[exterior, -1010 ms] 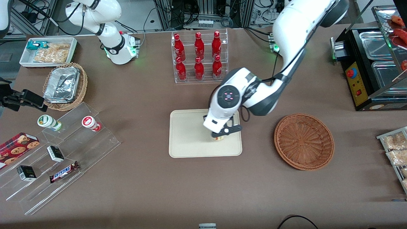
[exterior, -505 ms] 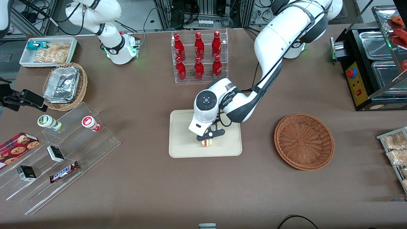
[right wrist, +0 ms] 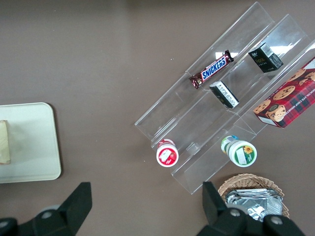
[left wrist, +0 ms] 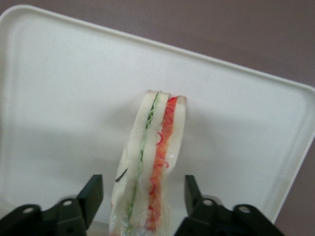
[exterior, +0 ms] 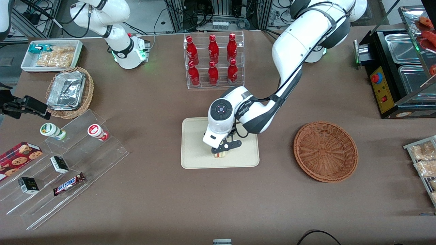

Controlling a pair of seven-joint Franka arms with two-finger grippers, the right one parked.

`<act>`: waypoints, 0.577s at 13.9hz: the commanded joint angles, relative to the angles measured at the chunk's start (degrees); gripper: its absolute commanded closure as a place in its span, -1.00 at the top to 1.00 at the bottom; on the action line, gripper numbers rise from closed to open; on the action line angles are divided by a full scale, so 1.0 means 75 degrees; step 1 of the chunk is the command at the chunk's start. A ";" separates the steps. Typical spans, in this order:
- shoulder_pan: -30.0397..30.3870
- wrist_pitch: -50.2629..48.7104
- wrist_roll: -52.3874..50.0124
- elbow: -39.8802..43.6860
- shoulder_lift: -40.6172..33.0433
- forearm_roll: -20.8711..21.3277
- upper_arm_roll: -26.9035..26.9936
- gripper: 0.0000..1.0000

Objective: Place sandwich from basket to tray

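Observation:
The sandwich (exterior: 220, 155) stands on edge on the cream tray (exterior: 194, 149), near the tray's middle. My left gripper (exterior: 223, 151) hangs just above it, open. In the left wrist view the sandwich (left wrist: 155, 157) shows its green and red filling between pale bread slices, wrapped in clear film. It sits between my gripper's (left wrist: 142, 189) black fingers with a gap on each side, on the tray (left wrist: 64, 98). The reddish-brown basket (exterior: 325, 151) lies empty toward the working arm's end. The right wrist view catches the tray (right wrist: 29, 142) and the sandwich (right wrist: 4, 142).
A clear rack of red bottles (exterior: 214, 61) stands farther from the front camera than the tray. Toward the parked arm's end are a stepped acrylic shelf with snacks (exterior: 64, 163), a tan basket with foil containers (exterior: 69, 92) and a white bin (exterior: 51, 56). A black appliance (exterior: 398, 68) stands at the working arm's end.
The gripper carried the sandwich across the tray toward the parked arm's end, then came down and opened, releasing it. The sandwich now sits a little lower on the tray.

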 commanded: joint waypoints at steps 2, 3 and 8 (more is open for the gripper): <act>-0.0076 -0.0130 -0.0160 0.0322 -0.0306 0.0187 0.0369 1.00; -0.0111 -0.0235 -0.0160 0.0287 -0.0517 0.0350 0.0555 1.00; 0.0952 -0.2449 0.0620 -0.0063 -0.2074 0.0423 0.0651 1.00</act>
